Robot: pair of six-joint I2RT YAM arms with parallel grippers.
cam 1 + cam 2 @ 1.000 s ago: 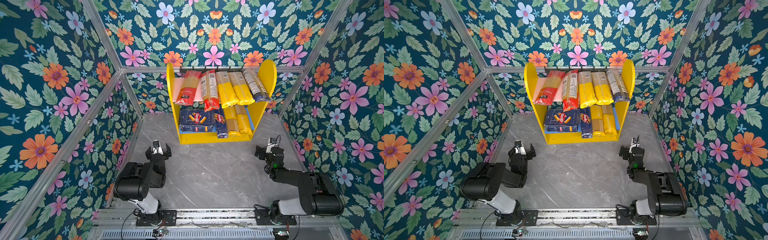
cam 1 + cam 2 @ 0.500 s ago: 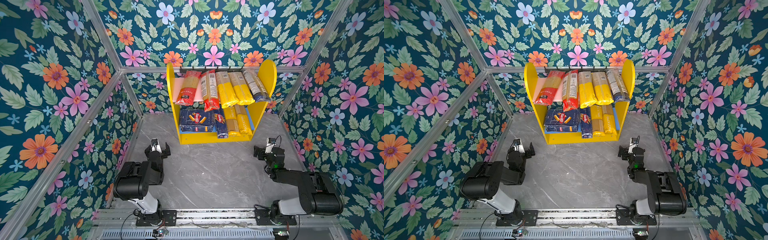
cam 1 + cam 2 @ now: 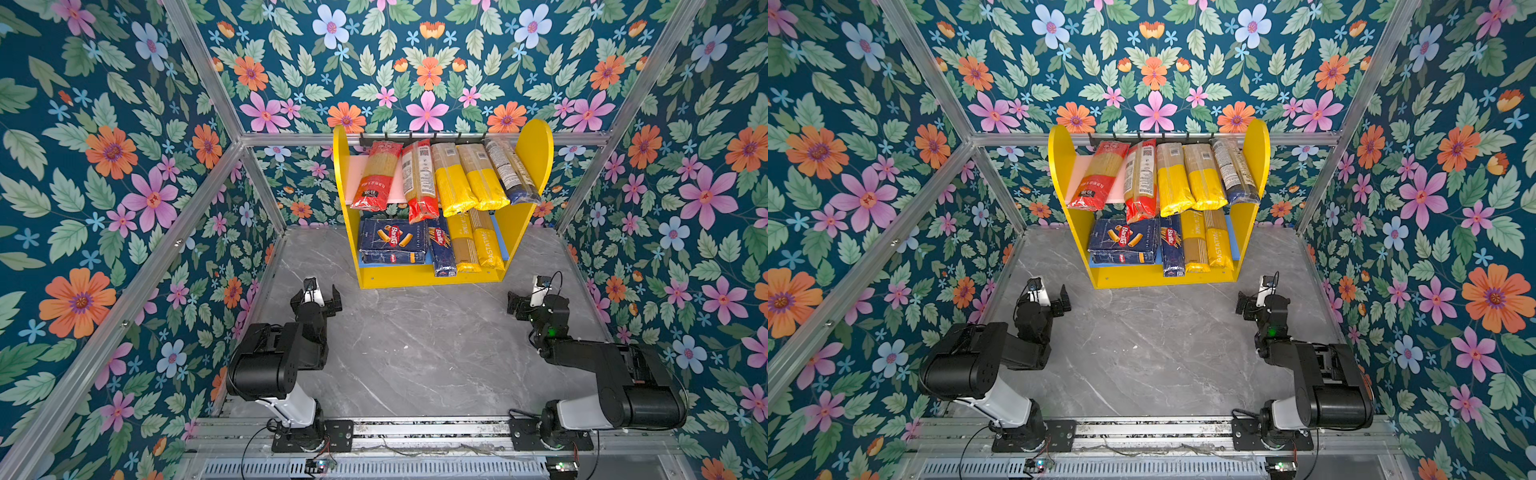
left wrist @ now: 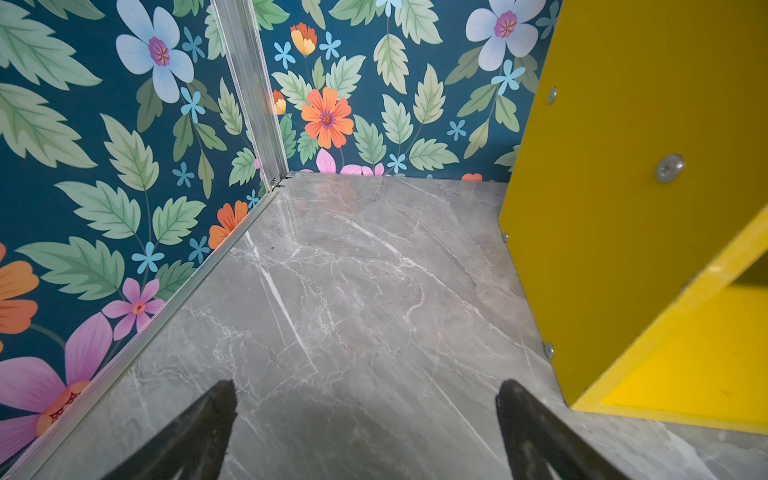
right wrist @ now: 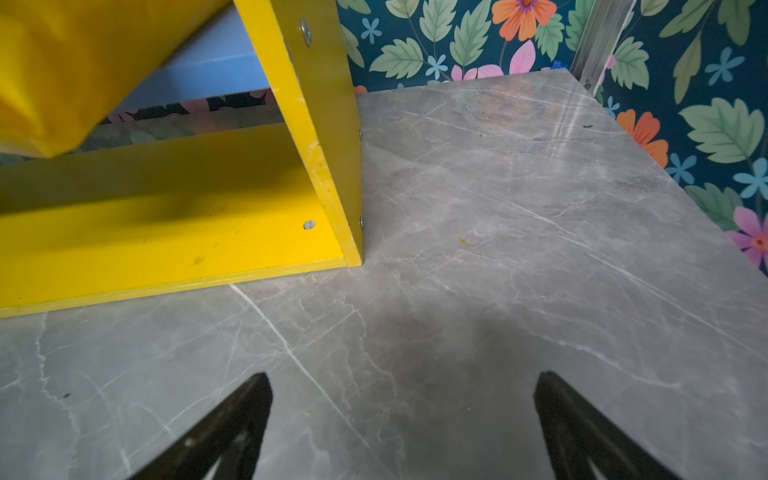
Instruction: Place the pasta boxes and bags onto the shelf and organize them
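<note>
Shelf (image 3: 536,153) standing against the back wall, bags (image 3: 453,183) lying across its pink upper board (ends overhanging), pasta boxes (image 3: 392,241) and two yellow packets (image 3: 473,245) resting on the blue lower board, left gripper (image 4: 368,390) and right gripper (image 5: 403,382) hovering over the grey table (image 3: 415,353), jaws gaping wide, holding nothing.

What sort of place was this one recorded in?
Probably a staged robot test cell, not a real pantry: floral wall panels on aluminium framing, a marble-look tabletop, and a small yellow shelf of pasta facing two rail-mounted arms.
</note>
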